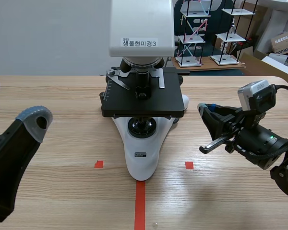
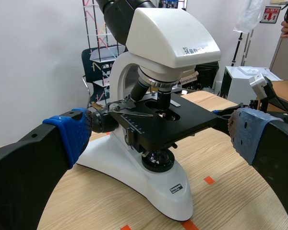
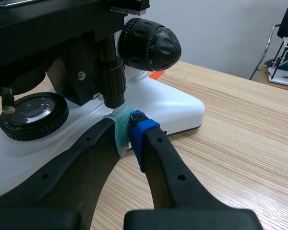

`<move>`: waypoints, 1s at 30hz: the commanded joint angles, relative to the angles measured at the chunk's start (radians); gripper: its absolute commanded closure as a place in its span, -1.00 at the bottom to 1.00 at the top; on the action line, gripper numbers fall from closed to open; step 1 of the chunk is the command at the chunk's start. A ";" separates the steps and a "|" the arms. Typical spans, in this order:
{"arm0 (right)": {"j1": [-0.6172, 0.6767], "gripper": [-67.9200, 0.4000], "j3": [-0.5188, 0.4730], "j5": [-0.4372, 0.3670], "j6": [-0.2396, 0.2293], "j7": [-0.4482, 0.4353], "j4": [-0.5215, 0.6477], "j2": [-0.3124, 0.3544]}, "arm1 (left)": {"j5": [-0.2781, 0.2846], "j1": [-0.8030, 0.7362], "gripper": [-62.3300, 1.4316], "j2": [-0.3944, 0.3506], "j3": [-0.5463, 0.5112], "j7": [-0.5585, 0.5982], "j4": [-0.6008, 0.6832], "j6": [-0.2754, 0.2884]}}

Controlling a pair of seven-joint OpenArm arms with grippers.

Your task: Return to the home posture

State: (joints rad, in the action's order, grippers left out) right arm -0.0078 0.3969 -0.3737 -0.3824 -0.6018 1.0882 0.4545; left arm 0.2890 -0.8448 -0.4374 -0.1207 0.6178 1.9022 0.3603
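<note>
A white microscope (image 1: 141,158) with a black stage (image 1: 143,98) stands at the table's middle, a label on its head. My left gripper (image 2: 158,134) is open, wide apart, with the microscope (image 2: 153,182) ahead of it and nothing between its blue pads (image 2: 72,129). In the scene view one left finger (image 1: 19,143) shows at the left, apart from the microscope. My right gripper (image 1: 204,111) is shut on nothing, right of the microscope base. In the right wrist view its fingertips (image 3: 129,132) meet close to the white base (image 3: 168,103), below a black focus knob (image 3: 151,44).
Orange-red tape marks (image 1: 140,203) lie on the wooden table (image 1: 62,96) near the front. Behind the table stand wire model racks (image 1: 192,33) and cardboard boxes (image 1: 283,43). A white machine (image 2: 245,79) stands behind in the left wrist view.
</note>
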 commanded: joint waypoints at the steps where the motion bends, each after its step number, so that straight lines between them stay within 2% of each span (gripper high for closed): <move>1: -0.023 0.97 -0.003 -0.007 -0.003 -0.018 0.010 0.005 | 0.006 -0.003 -0.91 0.005 -0.003 0.013 0.005 0.001; 25: -0.023 0.96 -0.003 -0.007 -0.003 -0.016 0.010 0.006 | 0.006 -0.003 -0.91 0.005 -0.003 0.013 0.005 0.001; 27: -0.020 0.82 -0.003 -0.008 0.000 -0.004 0.010 0.009 | 0.006 -0.003 -0.91 0.005 -0.003 0.013 0.005 0.001; 30: -0.002 0.46 -0.004 -0.019 0.000 0.000 0.016 0.022 | 0.006 -0.003 -0.91 0.005 -0.003 0.013 0.005 0.001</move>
State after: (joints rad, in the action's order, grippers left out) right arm -0.0048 0.3969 -0.3759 -0.3820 -0.5892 1.0882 0.4572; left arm 0.2890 -0.8448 -0.4374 -0.1207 0.6178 1.9022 0.3603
